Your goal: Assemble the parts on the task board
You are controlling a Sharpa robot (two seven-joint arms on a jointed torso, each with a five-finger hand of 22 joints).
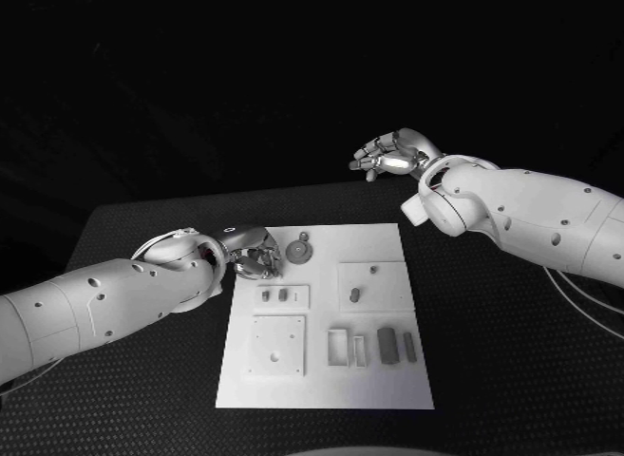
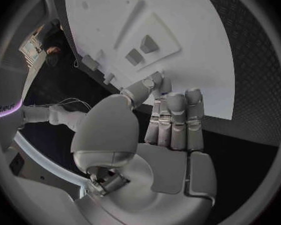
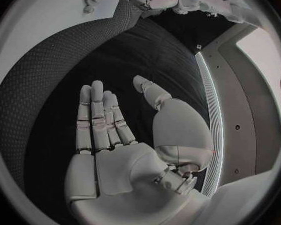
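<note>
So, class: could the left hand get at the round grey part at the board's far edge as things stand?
Probably yes. The left hand hovers at the task board's far left corner, right beside the round grey part, with nothing between them; the right hand is raised well away.

A black table [image 1: 503,323] with a finely dotted, textured surface stands against deep darkness, which swallows everything behind its far edge. Beyond the table, the right wrist view shows a pale wall panel [image 3: 265,70] and a thin curved strip of light [image 3: 209,100] beside it.
</note>
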